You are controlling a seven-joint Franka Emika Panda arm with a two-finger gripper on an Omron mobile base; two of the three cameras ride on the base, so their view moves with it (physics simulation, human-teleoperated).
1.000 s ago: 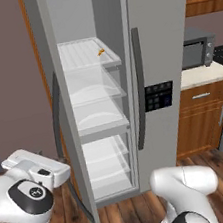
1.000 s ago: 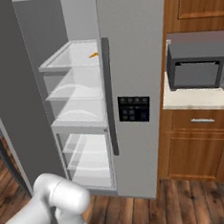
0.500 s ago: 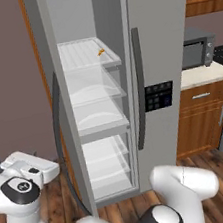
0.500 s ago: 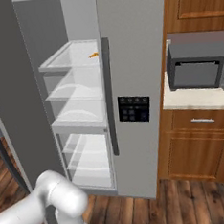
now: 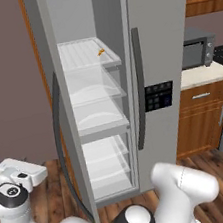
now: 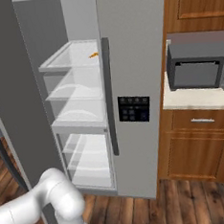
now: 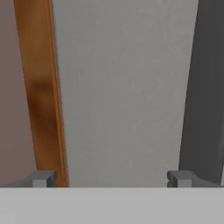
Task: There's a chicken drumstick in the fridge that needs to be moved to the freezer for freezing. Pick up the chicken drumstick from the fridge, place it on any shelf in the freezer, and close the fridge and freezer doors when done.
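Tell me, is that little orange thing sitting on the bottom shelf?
No, the small orange item lies on the top shelf of the open compartment, near its right edge.

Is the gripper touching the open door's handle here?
Apart. In the hand view the open gripper has grey door panel between its fingertips; the dark handle passes right of them.

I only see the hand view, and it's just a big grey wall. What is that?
Observer: It's the open door of the fridge. The open gripper is down low, facing its outer side.
Operator: Where's the drumstick?
Observer: The drumstick lies on the top shelf inside, well above the gripper.
Operator: Is the other door open too?
Observer: No, the right door is shut.
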